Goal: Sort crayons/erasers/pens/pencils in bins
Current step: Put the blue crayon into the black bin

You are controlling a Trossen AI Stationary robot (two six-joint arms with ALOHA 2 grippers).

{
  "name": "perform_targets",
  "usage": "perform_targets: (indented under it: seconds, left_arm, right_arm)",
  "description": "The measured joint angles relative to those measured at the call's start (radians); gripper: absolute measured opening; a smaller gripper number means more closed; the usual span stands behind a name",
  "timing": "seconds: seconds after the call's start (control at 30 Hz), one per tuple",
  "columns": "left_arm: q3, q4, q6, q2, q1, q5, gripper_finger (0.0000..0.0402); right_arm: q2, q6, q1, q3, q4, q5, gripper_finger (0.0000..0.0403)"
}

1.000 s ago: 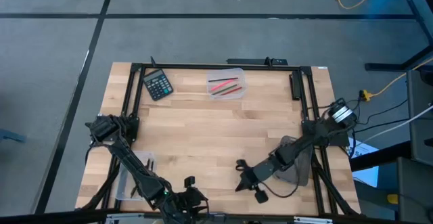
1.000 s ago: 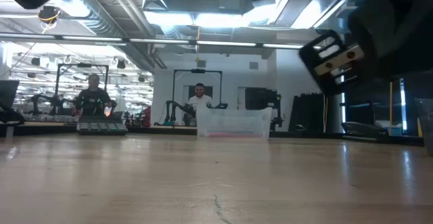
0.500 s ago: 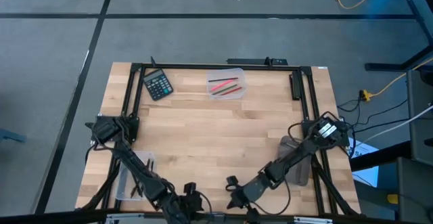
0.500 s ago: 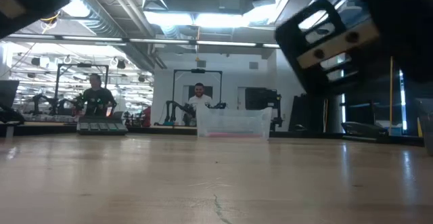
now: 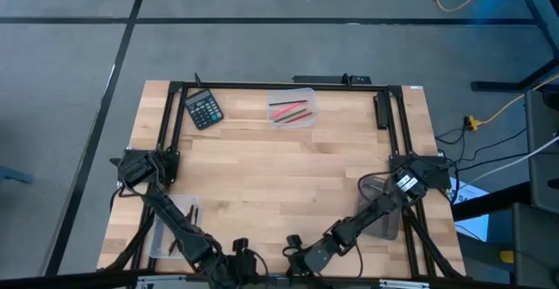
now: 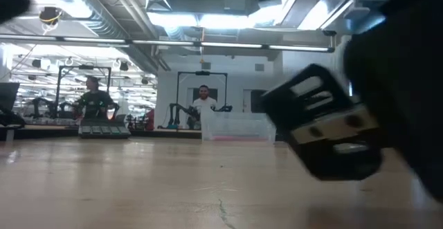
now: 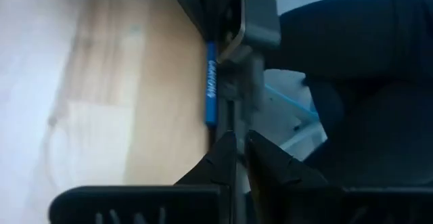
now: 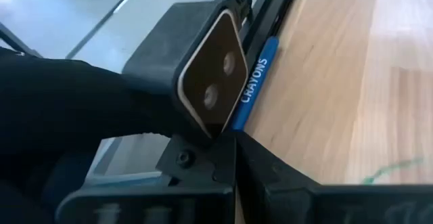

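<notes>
My blue crayon (image 8: 252, 82) lies flat at the near edge of the table (image 5: 279, 162), just beside the black frame rail; its long axis runs along that edge, and its white lettering reads lengthwise along the barrel. The left wrist view shows the same crayon (image 7: 211, 83), parallel to the rail and resting on the wood.

Both my arms are stretched low toward the middle of the near edge. My left gripper (image 5: 240, 256) sits at that edge, near the crayon; its fingers (image 7: 223, 158) are drawn almost together with only a thin slit between them, and I cannot tell whether it counts as clenched or whether anything is pinched there. My right gripper (image 5: 295, 251) sits just beside it, clenched with nothing visible between its tips (image 8: 235, 149).

A clear bin (image 5: 291, 108) at the middle of the far edge holds red, pink and green sticks (image 5: 289, 111) lying roughly parallel to that edge. A second clear bin (image 5: 173, 228) sits near the left edge, under my left arm. The smoky grey bin (image 5: 382, 206) sits near the right edge, under my right arm. A black calculator (image 5: 204, 109) lies near the far left corner
</notes>
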Motion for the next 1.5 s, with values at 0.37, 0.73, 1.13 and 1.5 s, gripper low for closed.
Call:
perform_targets:
  seconds: [0.37,0.73,1.13,1.5]
  left_arm:
    - [0.0,-0.025,-0.123,0.001,-0.077,-0.066,0.0001]
    - [0.0,-0.024,-0.18,0.001,-0.097,-0.117,0.0006]
    - [0.0,-0.024,-0.006,0.001,-0.091,-0.382,0.0002]
    - [0.0,-0.047,0.671,-0.196,0.059,-0.737,0.0001]
  right_arm:
    - [0.029,-0.07,-0.016,0.052,0.0,0.017,0.0002]
    - [0.032,-0.205,-0.061,0.052,0.023,-0.017,0.0002]
    - [-0.008,-0.314,-0.145,0.052,0.124,-0.007,0.0004]
    - [-0.523,-0.5,-0.288,0.053,-0.386,-0.326,0.0008]
